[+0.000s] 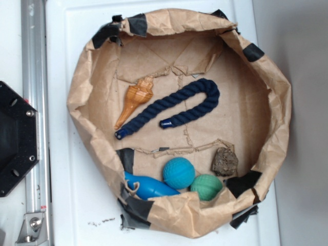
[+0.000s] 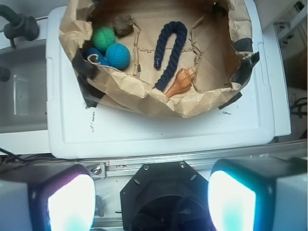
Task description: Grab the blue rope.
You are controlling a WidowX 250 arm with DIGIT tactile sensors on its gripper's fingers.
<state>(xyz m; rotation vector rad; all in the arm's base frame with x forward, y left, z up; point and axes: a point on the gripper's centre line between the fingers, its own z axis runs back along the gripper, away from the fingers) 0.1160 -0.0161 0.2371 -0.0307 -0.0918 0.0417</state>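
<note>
bright even light | soft shadows | wrist view: pincer pads point(image 2: 71, 204) glare, blurred

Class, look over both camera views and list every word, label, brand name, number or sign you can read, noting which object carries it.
None: neither view shows any readable text.
The blue rope, the paper-lined bin and its tape patches carry no lettering or numbers.
The gripper pads glow blank.

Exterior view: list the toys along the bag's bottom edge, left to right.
Blue pin → teal-blue ball → green ball → rock
</note>
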